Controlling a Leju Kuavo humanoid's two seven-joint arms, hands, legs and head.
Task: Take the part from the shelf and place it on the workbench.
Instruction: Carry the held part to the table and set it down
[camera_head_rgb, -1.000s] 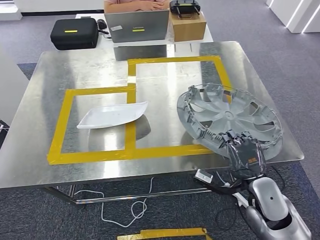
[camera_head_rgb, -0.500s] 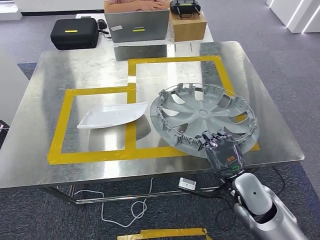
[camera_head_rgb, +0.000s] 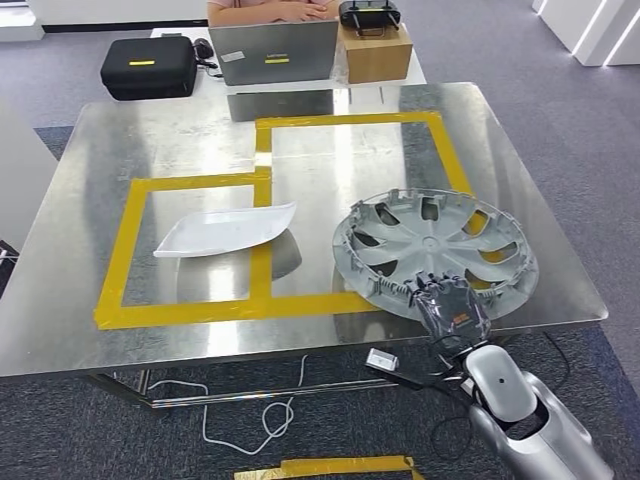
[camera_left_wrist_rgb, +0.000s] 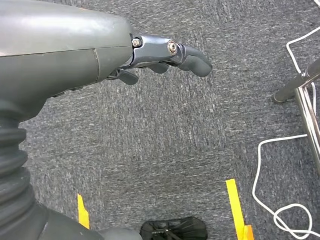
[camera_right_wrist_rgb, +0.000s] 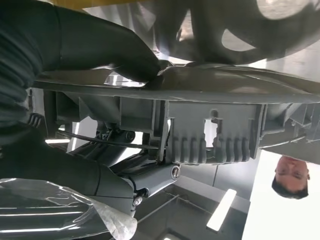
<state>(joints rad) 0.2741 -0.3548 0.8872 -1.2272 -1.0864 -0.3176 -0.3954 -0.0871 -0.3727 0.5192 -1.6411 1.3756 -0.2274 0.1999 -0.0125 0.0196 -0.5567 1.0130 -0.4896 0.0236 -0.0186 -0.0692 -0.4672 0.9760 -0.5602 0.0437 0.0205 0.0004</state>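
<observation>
Your right robot hand (camera_head_rgb: 451, 312) grips the grey plastic wheel cover (camera_head_rgb: 435, 248) at the steel counter's (camera_head_rgb: 189, 130) near edge; left robot hand (camera_left_wrist_rgb: 166, 52) hangs empty, fingers loose

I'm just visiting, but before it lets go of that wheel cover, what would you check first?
1. Right hand grips the wheel cover at its near rim: ok.
2. Cover lies over the table: ok.
3. Cover flat on the table: cannot tell; its near edge looks raised.
4. Cover inside the right yellow tape square: not ok; it overlaps the tape.
5. White part apart from the cover: ok.
6. Left hand empty, hanging over the carpet: ok.
</observation>
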